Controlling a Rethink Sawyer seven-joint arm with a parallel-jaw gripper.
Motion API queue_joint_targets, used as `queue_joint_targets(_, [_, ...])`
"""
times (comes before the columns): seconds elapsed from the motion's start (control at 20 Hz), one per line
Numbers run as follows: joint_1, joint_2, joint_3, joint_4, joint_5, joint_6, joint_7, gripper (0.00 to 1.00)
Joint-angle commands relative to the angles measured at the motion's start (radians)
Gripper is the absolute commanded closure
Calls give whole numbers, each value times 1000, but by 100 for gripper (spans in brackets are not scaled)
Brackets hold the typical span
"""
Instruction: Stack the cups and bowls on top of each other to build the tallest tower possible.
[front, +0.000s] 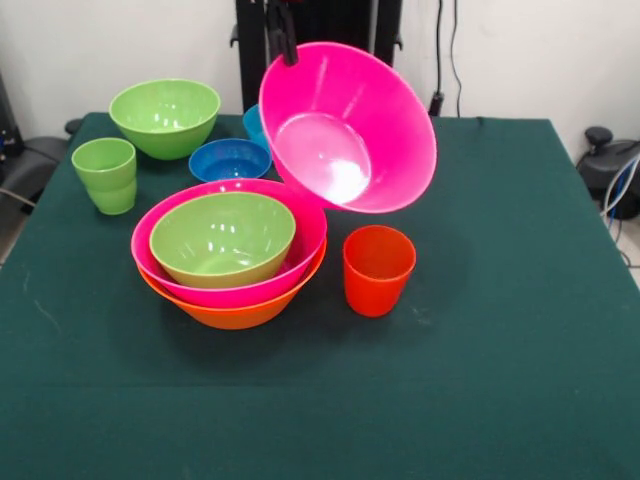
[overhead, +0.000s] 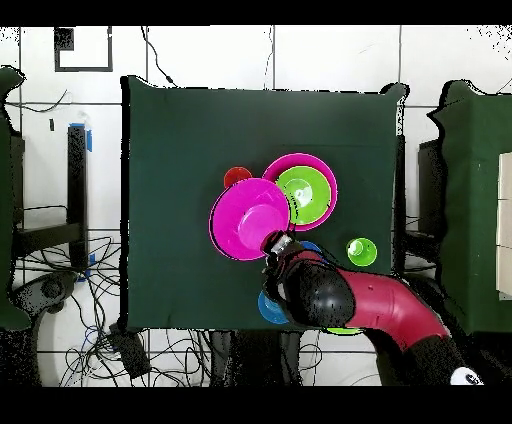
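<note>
My gripper (front: 284, 50) (overhead: 274, 243) is shut on the far rim of a large pink bowl (front: 350, 125) (overhead: 248, 216), which hangs tilted in the air with its opening facing the front camera. Below and beside it stands the tower: an orange bowl (front: 235, 314) lowest, a second pink bowl (front: 305, 245) (overhead: 326, 172) in it, and a green bowl (front: 222, 238) (overhead: 306, 192) nested on top. An orange-red cup (front: 378, 270) (overhead: 236, 177) stands upright just beside the tower. The light green cup (front: 105, 175) (overhead: 361, 251) stands apart near the table's side.
Another green bowl (front: 165, 117) sits at the back corner of the dark green table (front: 500, 330). A small dark blue bowl (front: 230, 160) lies behind the tower. A light blue bowl (front: 253, 125) shows partly behind the lifted pink bowl.
</note>
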Motion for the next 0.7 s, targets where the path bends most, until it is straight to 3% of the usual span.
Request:
queue_joint_targets(0.05, [-56, -92, 232, 118, 96, 216, -206, 100])
queue_joint_targets(0.15, [-78, -94, 256, 110, 85, 229, -223, 100])
queue_joint_targets(0.4, [-95, 33, 241, 11, -55, 224, -243, 100])
queue_joint_targets(0.7, [-126, 91, 280, -58, -109, 243, -278, 100])
